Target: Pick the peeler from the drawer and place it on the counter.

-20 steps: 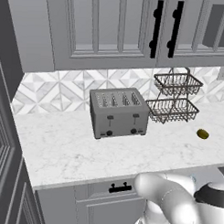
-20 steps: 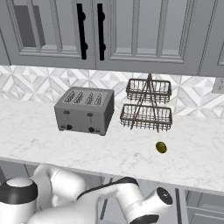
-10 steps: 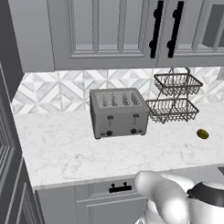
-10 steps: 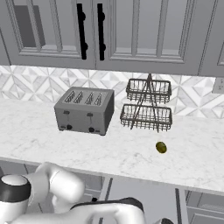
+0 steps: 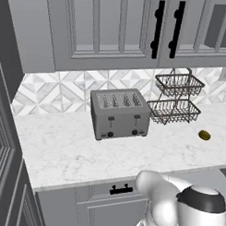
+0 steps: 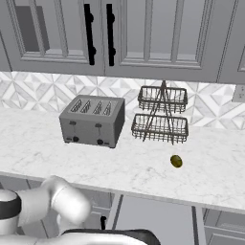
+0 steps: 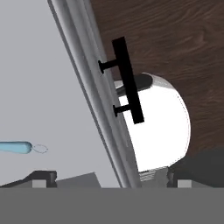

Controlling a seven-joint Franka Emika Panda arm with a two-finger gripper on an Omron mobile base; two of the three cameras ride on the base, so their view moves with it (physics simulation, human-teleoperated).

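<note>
Pale teal, the peeler (image 7: 17, 147) lies on the drawer (image 7: 52, 87) floor in our hand view. Our tool's (image 7: 111, 178) fingertips (image 7: 41, 177) stand wide apart, holding nothing, the peeler below them.

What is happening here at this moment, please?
The robot arm is reaching down below the counter toward the open drawer. The hand view looks into the drawer, where the pale blue peeler lies on the grey bottom, not gripped. The drawer's black bar handle is near the camera. On the counter stand a toaster and a two-tier wire basket, with a small olive-green lump beside them. The peeler is not yet on the counter.
</note>
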